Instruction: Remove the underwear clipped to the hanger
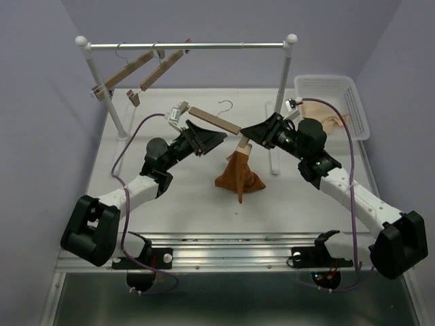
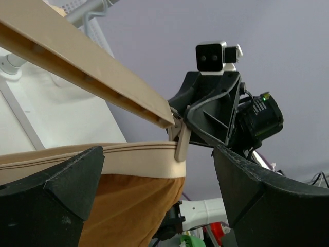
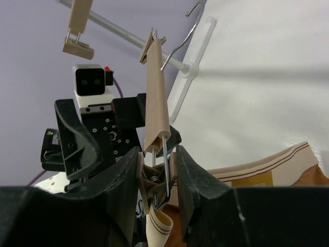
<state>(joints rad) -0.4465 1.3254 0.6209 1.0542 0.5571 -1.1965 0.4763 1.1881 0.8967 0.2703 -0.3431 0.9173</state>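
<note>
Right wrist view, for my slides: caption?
Right hand grips the clip of the light wooden hanger holding rust-brown fabric underwear.

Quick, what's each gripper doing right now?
Left gripper: open, holding nothing.
Right gripper: shut on the clip at the end of the hanger.

1. The white bench [image 1: 183, 197] carries a clothes rack [image 1: 204, 46] standing along its far edge.
2. A white basket [image 1: 325, 79] sits at the far right corner.
3. The underwear [image 1: 239, 178] touches down with its lower folds near the middle.
</note>
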